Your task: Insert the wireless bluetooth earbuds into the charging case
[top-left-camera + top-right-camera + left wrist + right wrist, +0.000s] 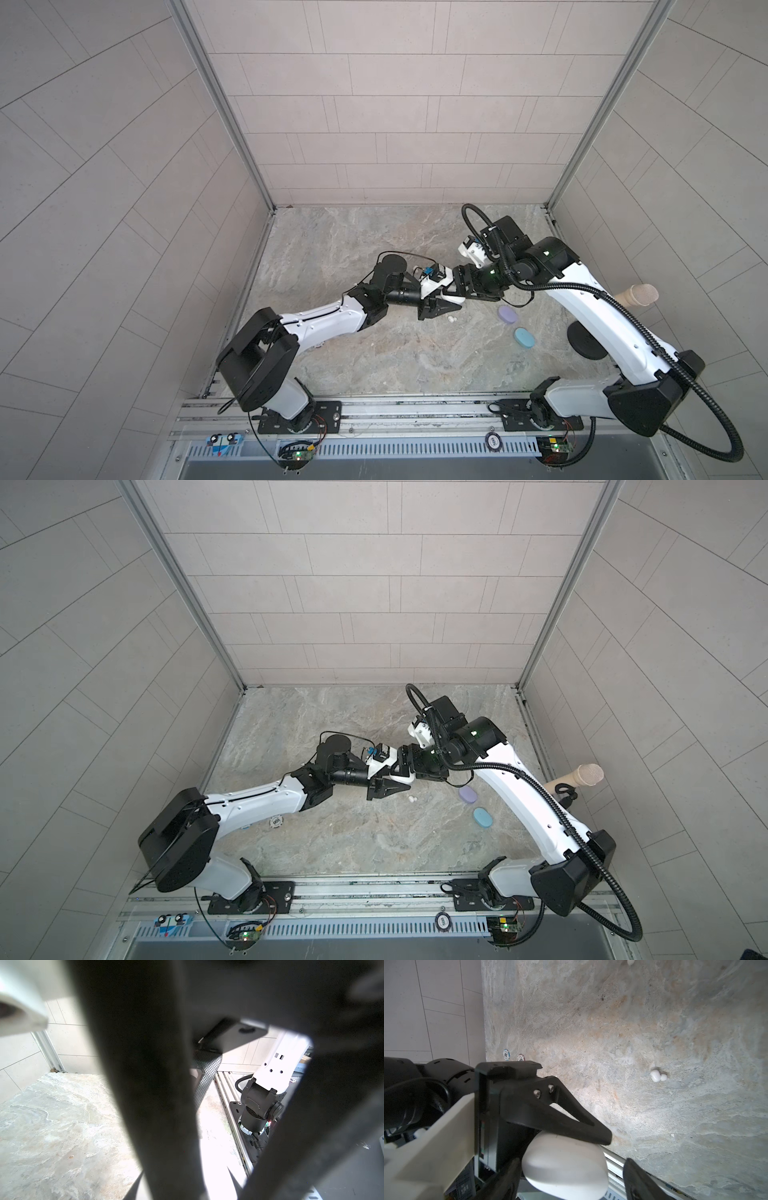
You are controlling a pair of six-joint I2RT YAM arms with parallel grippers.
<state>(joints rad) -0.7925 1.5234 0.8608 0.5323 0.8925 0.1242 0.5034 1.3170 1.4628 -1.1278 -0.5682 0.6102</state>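
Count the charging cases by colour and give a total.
white case: 1
lilac case: 1
light blue case: 1
Total: 3

Blurred black finger struts [149,1084] block most of your view; past them you see marbled bench [52,1126], tiled wall [68,1043] and the right arm's base [257,1109].
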